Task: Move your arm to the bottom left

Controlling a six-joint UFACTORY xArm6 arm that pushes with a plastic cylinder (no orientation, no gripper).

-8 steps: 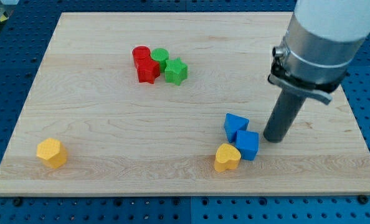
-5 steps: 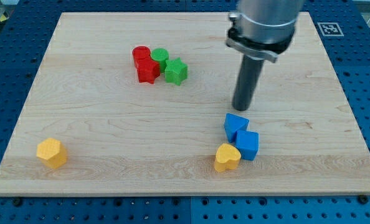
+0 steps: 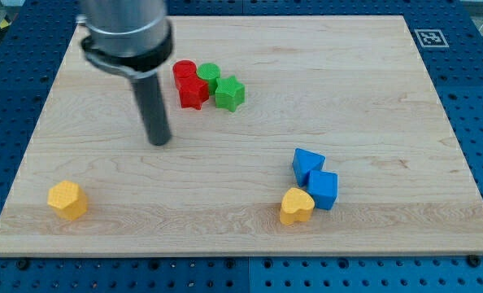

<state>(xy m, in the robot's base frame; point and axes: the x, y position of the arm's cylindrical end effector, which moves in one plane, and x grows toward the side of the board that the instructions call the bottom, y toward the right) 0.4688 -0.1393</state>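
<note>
My tip (image 3: 159,142) is moving low across the wooden board (image 3: 250,220), left of centre. It is below and left of a cluster: a red cylinder (image 3: 184,71), a red star (image 3: 194,92), a green cylinder (image 3: 208,74) and a green star (image 3: 229,93). A yellow block (image 3: 67,199) lies at the view's bottom left, well below and left of my tip. Two blue blocks (image 3: 307,165) (image 3: 323,189) and a yellow heart (image 3: 296,205) sit together at the lower right.
The board lies on a blue perforated table (image 3: 6,106). A fiducial marker (image 3: 430,37) is at the board's top right corner.
My tip has swept from beside the blue blocks at the right across the board to the left of centre. No block has moved.
</note>
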